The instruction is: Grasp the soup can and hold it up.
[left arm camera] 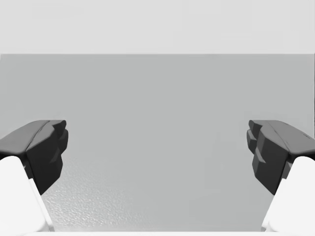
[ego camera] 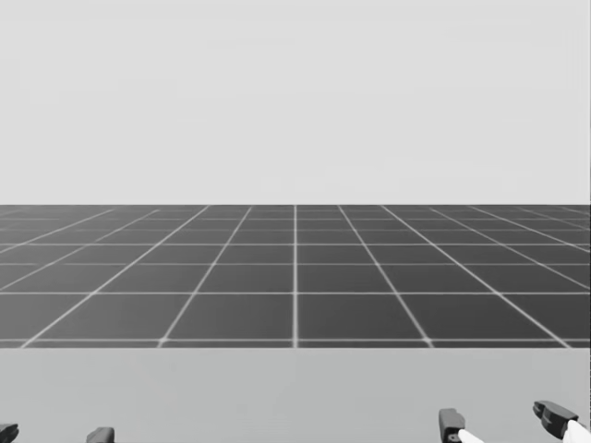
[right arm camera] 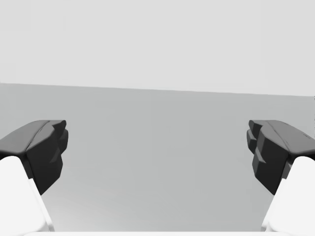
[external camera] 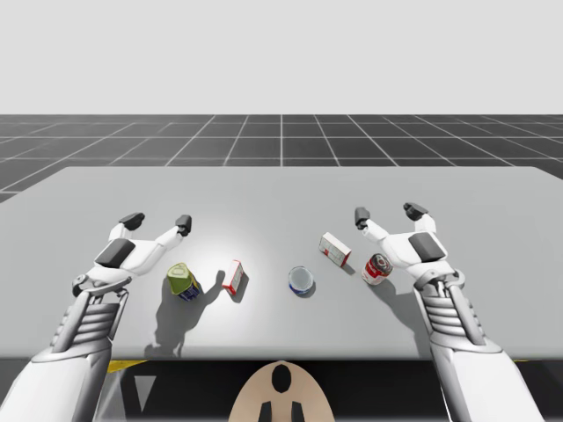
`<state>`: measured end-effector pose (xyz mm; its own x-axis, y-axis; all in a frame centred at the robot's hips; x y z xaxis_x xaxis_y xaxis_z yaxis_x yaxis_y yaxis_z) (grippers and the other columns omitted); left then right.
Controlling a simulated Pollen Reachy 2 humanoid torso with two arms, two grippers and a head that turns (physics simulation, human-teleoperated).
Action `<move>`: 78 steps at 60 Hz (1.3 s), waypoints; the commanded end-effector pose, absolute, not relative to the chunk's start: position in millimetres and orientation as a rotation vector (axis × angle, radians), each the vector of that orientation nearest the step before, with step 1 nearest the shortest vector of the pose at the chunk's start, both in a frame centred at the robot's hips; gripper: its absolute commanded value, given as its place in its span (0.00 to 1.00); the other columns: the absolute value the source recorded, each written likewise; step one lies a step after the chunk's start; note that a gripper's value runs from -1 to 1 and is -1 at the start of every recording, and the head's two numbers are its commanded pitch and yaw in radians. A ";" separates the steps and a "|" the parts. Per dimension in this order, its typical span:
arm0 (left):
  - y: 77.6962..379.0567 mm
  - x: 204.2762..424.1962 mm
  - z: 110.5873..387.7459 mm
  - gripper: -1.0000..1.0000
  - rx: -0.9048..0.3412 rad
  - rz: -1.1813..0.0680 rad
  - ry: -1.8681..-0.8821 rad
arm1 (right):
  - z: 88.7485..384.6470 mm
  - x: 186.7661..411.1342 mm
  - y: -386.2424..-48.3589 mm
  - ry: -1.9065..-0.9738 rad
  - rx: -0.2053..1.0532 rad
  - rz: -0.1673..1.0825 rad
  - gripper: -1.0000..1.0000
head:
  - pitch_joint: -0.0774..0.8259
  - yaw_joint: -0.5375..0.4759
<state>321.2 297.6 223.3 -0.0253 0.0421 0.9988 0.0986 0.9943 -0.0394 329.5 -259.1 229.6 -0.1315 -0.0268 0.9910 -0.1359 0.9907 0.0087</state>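
soup can [external camera: 376,268] near red-white box [external camera: 334,249] (apart)

High camera down onto table [external camera: 281,200]

Setting: simulator test scene, rendered. Evidence: plain grey desk [external camera: 264,198] with flat, even surface; dark floor [external camera: 281,141] ruled in a pale square grid, running beyond the desk's far edge to a level horizon; uniform pale grey backdrop [external camera: 281,53] above it.
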 end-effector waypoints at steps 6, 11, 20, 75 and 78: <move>297.3 320.7 223.3 0.00 -0.120 -0.041 -1.580 | 227.7 328.0 -256.1 -1.702 0.100 0.083 0.00 | 0.11 0.53; 297.5 321.0 223.1 0.00 -0.120 -0.042 -1.580 | 229.8 329.2 -257.5 -1.685 0.094 0.081 0.00 | 0.14 0.53; 296.7 321.5 222.0 0.00 -0.114 -0.045 -1.577 | 230.9 328.8 -257.9 -1.691 0.093 0.064 0.00 | 0.28 0.54; 291.9 322.7 218.8 0.00 -0.109 -0.078 -1.571 | 230.5 330.0 -254.8 -1.684 0.105 0.091 0.00 | 0.84 0.15; 291.7 322.5 218.9 0.00 -0.111 -0.077 -1.570 | 231.4 329.6 -254.8 -1.684 0.109 0.093 0.00 | 0.85 0.14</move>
